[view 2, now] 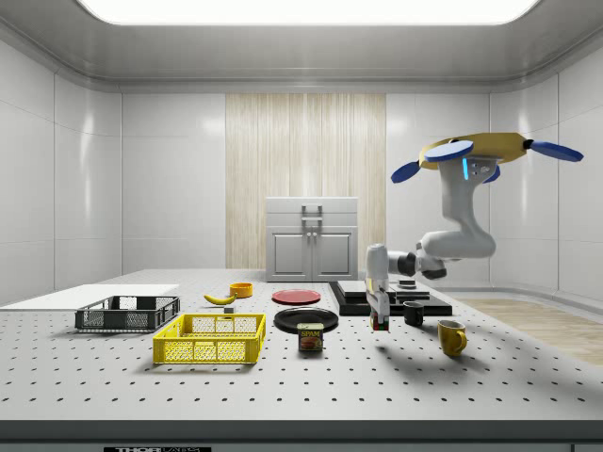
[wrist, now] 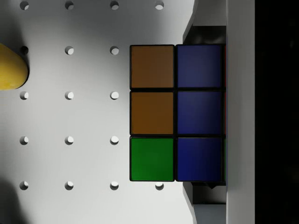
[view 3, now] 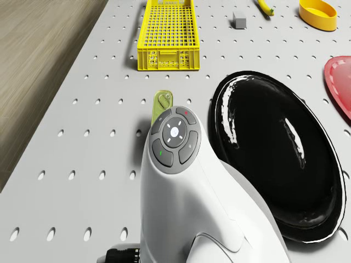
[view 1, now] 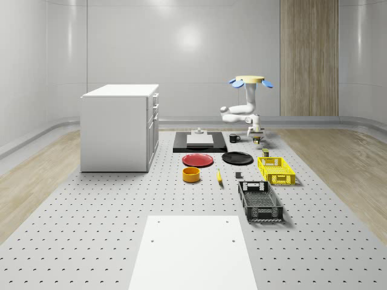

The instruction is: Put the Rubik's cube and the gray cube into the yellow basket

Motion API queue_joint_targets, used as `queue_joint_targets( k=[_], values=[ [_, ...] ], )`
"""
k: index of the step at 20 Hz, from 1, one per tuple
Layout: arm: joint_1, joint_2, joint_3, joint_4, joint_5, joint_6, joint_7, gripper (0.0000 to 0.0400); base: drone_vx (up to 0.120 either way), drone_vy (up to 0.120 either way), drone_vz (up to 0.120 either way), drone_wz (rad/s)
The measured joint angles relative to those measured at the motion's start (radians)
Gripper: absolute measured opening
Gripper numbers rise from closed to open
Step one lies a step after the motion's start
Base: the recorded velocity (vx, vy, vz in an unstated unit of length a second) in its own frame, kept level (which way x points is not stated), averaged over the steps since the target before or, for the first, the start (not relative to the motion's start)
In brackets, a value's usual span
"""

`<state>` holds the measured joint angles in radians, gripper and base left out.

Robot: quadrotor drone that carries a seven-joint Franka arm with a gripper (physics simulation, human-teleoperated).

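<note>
Rubik's cube (wrist: 176, 113) sits between the end effector's fingers (wrist: 210, 28), which close on its sides, and we see it held low over the desk (view 1: 91, 211) near the black plate (view 1: 237, 158). Open desk lies between it and the yellow basket (view 1: 276, 170), with a can (view 2: 310, 336) standing beside the basket. The gray cube (view 3: 239, 19) rests just beside the basket. Our drone (view 2: 480, 151) hovers above, arm (view 2: 452, 240) bent down, end effector (view 2: 380, 320) pointing at the desk.
</note>
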<state>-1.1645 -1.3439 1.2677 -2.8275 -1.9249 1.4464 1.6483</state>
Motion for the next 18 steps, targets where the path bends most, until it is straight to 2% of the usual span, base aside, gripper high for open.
queue_joint_targets(
  k=[4, 7, 12, 18],
  values=[
    [-0.004, -0.009, 0.017, -0.002, 0.019, 0.003, 0.005, 0.0325, 0.1, 0.0, 0.11, 0.0],
    [-0.007, -0.017, 0.023, -0.003, 0.027, 0.008, 0.008, 0.0325, 0.12, 0.0, 0.0, 0.0],
    [-0.011, -0.029, 0.029, -0.003, 0.036, 0.019, 0.012, 0.0325, 0.12, 0.12, 0.0, 0.0],
    [-0.016, -0.045, 0.033, -0.002, 0.044, 0.032, 0.016, 0.0325, 0.12, 0.0, 0.04, 0.0]
  ],
)
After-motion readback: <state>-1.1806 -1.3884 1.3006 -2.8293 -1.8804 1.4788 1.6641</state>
